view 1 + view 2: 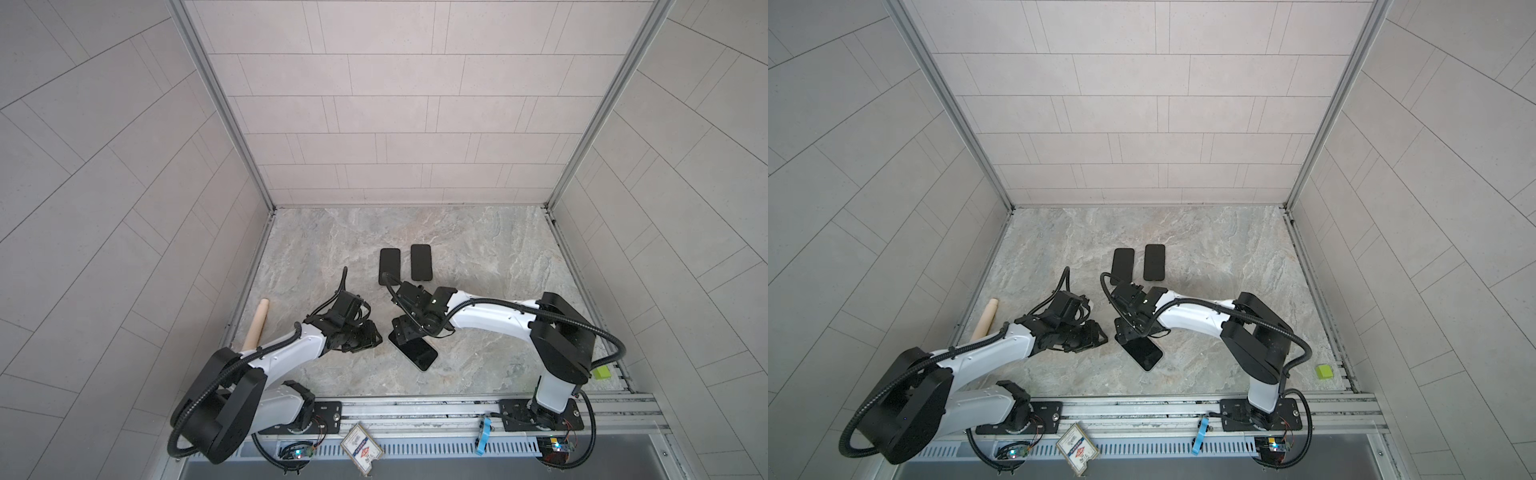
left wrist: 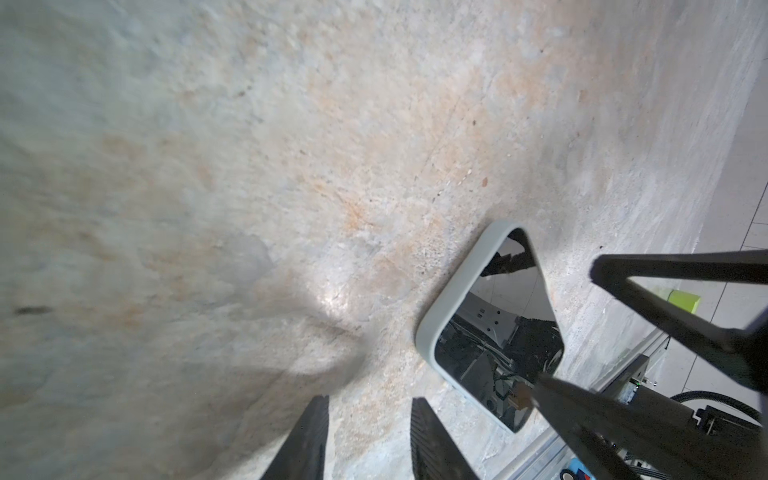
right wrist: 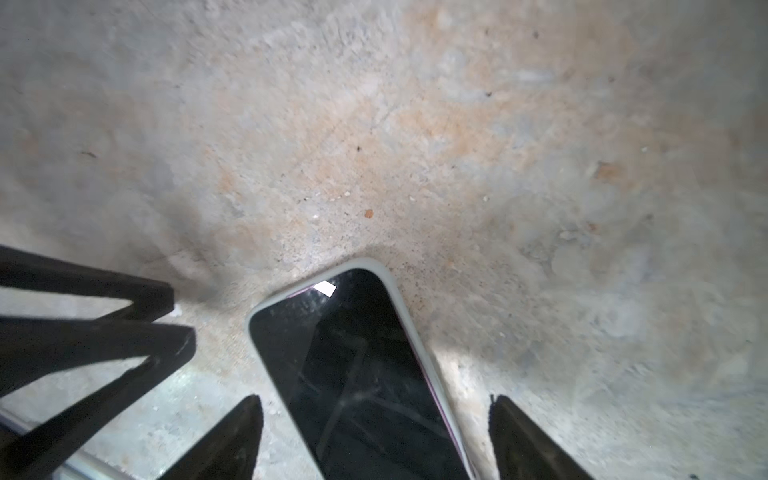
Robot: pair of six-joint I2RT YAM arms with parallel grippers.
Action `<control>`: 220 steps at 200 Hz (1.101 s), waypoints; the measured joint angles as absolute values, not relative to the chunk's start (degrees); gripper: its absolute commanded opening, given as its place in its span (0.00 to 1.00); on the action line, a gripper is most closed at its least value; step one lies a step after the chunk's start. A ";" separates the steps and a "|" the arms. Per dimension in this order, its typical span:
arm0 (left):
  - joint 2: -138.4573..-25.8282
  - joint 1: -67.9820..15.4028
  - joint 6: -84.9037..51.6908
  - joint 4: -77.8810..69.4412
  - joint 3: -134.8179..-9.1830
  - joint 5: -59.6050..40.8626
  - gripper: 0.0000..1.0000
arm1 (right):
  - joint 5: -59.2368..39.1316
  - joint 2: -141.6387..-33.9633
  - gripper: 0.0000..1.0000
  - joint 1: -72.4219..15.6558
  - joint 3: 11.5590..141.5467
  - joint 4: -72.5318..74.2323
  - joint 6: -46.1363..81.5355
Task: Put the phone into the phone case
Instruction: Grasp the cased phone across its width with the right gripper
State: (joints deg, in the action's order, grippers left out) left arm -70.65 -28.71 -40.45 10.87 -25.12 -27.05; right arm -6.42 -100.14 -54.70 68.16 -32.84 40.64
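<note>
Phone is lying face up on the table, near the front edge, between the two arms and angled to both. A pale phone case is showing as a rim all round the dark screen, so the phone is sitting inside it already, or very nearly. In the right wrist view a thin pinkish line is peeking out between glass and rim along one long side. I'm guessing that edge is not pressed fully home.

Right claw is hanging low over one end of the phone, released: jaws spread wide, one finger off each long side, neither touching. Straddling it this way is leaving the phone free on the table while putting the claw in place to pinch or press the sides.

Left claw is hovering just beside the phone over bare table, fingers partly apart, gripping nothing. It looks to be standing by as the steadying side.

Further back, a dark slab and a second slab are lying side by side, well apart from the work; I cannot tell whether they are phones or cases. A wooden roller and a green block are sitting idle at the table's edges.
</note>
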 measured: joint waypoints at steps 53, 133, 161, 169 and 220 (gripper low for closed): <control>-70.70 -28.05 -40.47 10.11 -24.91 -28.14 0.40 | -12.23 -100.57 1.00 -54.22 68.12 -33.85 33.19; -71.00 -27.75 -40.47 9.63 -24.71 -28.69 0.40 | -14.94 -105.67 1.00 -54.96 68.55 -34.81 32.34; -71.70 -27.75 -40.47 9.56 -24.71 -28.91 0.40 | -12.34 -105.67 0.99 -56.58 68.71 -38.11 32.25; -71.75 -27.75 -40.47 9.45 -24.71 -28.95 0.40 | -11.46 -105.67 0.99 -57.17 68.79 -39.44 32.14; -72.36 -27.75 -40.47 8.60 -24.71 -29.61 0.40 | -7.09 -105.67 0.94 -60.55 69.93 -44.62 31.79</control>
